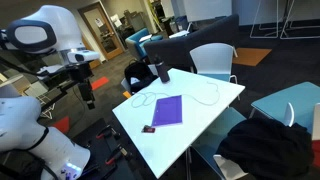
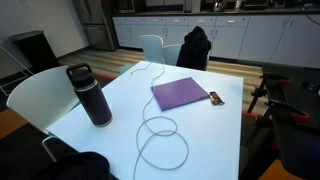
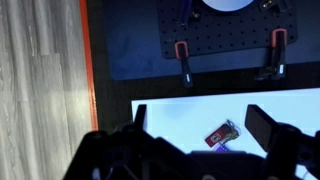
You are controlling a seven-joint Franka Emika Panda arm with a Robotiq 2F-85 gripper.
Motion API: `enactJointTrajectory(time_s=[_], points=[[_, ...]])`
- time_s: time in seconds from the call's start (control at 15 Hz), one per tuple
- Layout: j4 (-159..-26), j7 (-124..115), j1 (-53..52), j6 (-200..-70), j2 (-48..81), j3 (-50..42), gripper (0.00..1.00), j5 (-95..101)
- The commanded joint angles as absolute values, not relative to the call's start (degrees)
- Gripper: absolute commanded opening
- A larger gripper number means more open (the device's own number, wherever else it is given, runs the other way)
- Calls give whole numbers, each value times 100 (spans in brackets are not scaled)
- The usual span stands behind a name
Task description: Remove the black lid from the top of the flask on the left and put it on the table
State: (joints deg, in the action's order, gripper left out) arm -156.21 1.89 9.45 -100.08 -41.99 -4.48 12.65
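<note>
The dark flask stands upright near one end of the white table, with the black lid on its top. It also shows in an exterior view at the table's far side. My gripper hangs off the table's edge, far from the flask. In the wrist view the gripper is open and empty, its two fingers spread over the table's edge. The flask is out of the wrist view.
A purple notebook lies mid-table, with a small flat dark-red object beside it; that object also shows in the wrist view. A white cable loops across the table. Chairs surround it. A black clamped base plate is below.
</note>
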Motion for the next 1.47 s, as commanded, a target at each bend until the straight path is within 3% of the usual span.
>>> enactJointTrajectory(time_s=[0.0, 0.4, 1.13, 1.4], points=[[-15606, 156, 880, -9981, -4202, -502, 100, 1292], [-15590, 188, 843, -10088, -4218, -517, 100, 1257], [-14714, 581, -88, -12672, -3492, -229, 100, 1141], [-14743, 465, -126, -12800, -3517, -113, 100, 1133]])
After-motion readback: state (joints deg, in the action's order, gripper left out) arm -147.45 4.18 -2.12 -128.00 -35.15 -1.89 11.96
